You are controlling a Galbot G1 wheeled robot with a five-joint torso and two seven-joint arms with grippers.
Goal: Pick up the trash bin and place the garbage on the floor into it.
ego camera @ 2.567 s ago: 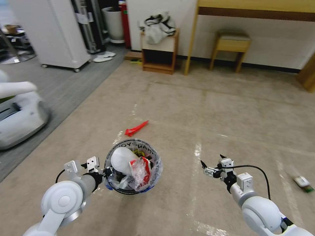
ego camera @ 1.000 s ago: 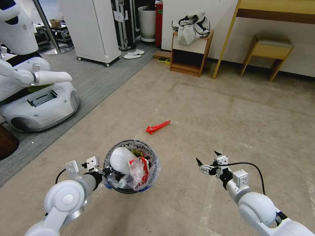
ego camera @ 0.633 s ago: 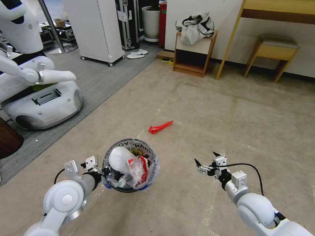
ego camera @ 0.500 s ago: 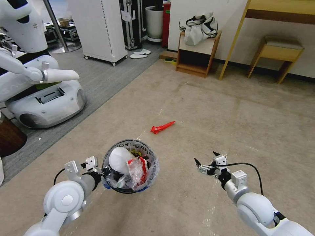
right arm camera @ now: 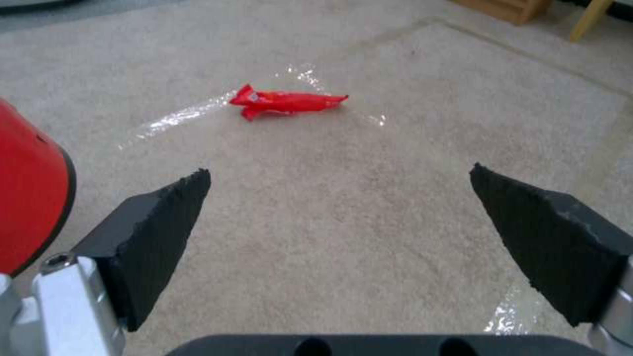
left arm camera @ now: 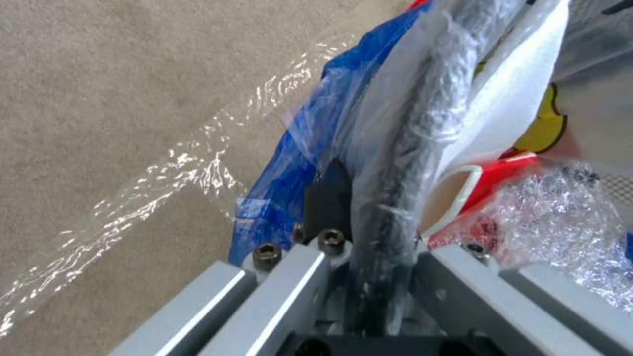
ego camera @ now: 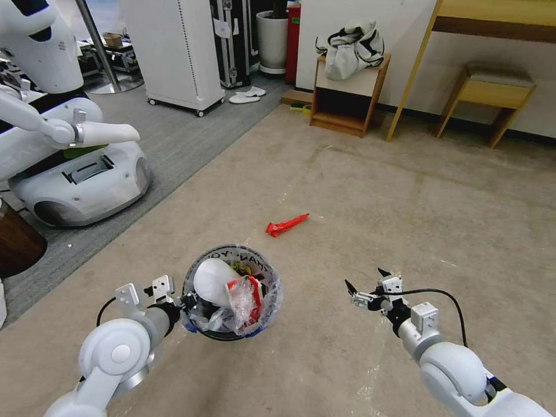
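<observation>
The left gripper (ego camera: 186, 302) is clamped on the rim of the trash bin (ego camera: 231, 258), holding it above the beige carpet (ego camera: 359, 191); the bag-lined bin already holds a white slipper (ego camera: 211, 281) and crumpled wrappers. The right gripper (ego camera: 364, 284) hangs to the bin's right with its fingers (right arm camera: 155, 217) spread wide and empty. A red wrapper (ego camera: 285, 225) lies on the carpet ahead, well apart from both.

Both arms reach forward and down, elbows bent. The left end effector (ego camera: 184, 302) is clamped on the rim of the trash bin (ego camera: 200, 330), one finger inside the rim and one outside, wrist tilted down. The right end effector (ego camera: 364, 285) hangs free off to the side, its two dark fingertips (right arm camera: 158, 217) spread wide apart, holding nothing.
</observation>
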